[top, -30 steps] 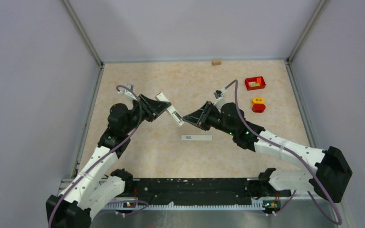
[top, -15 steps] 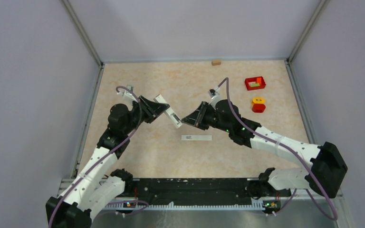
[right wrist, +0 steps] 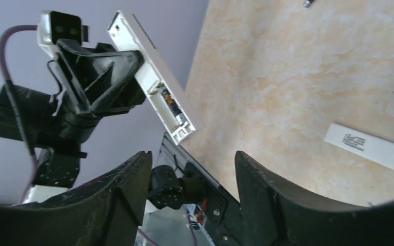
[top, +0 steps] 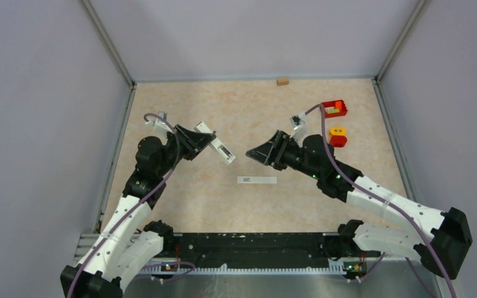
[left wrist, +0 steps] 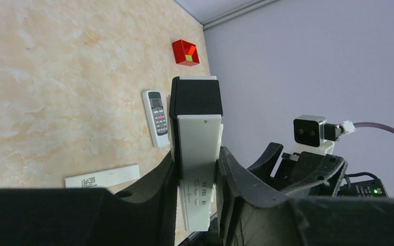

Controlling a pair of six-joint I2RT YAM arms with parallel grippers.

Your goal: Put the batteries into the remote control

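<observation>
**Well, one side clamped, the other spread**

Nearest the arm bases, a flat white plastic bar with a small printed label (top: pixel 256 180) lies on the beige marbled tabletop (top: pixel 186 198), apart from both arms. Beyond it, the left gripper (left wrist: pixel 196 169) is clenched on a long white plastic remote casing with a black end cap (left wrist: pixel 199 138). The casing is held off the table at a slant, and its open battery bay shows from above and from the right wrist. In that bay sits one slim battery showing blue and orange (right wrist: pixel 168 101). The right gripper (right wrist: pixel 192 156) faces the casing across a clear gap, its fingers spread wide with nothing between them. In the left wrist view, a small white remote control handset with a dark screen and grey buttons (left wrist: pixel 156 119) lies flat on the table past the labelled bar; the top view does not show it. Farther right are a yellow-topped red block (top: pixel 337 136) and a red open box (top: pixel 334 108). A small tan block (top: pixel 282 81) sits by the back wall.
</observation>
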